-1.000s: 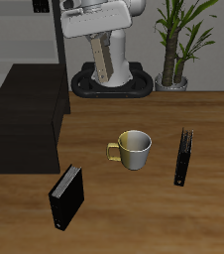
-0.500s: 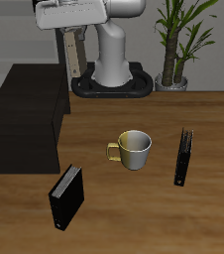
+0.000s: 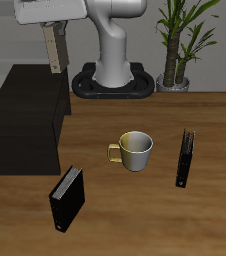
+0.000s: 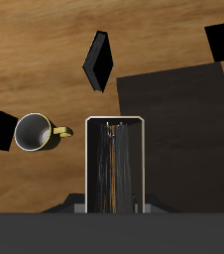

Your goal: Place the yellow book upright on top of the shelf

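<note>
Wooden tabletop (image 3: pixel 165 215); yellow book (image 3: pixel 54 48) clamped in pincer (image 3: pixel 53 33), long axis vertical, above shelf (image 3: pixel 25 115).

We see our arm (image 3: pixel 113 45) rising from its base at the back, reaching toward ten o'clock, wrist high. The claw (image 3: pixel 53 60) points straight down, clamped on the book (image 3: pixel 54 48), held upright.

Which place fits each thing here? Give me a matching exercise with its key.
Things:
1. yellow book
2. mug
3. thicker black book
4. shelf

Places:
A. standing nearest the table's front edge
B. held in the air in the gripper
C. mid-table, between the two black books
D. under the raised book

Pairs: 1-B, 2-C, 3-A, 4-D
</note>
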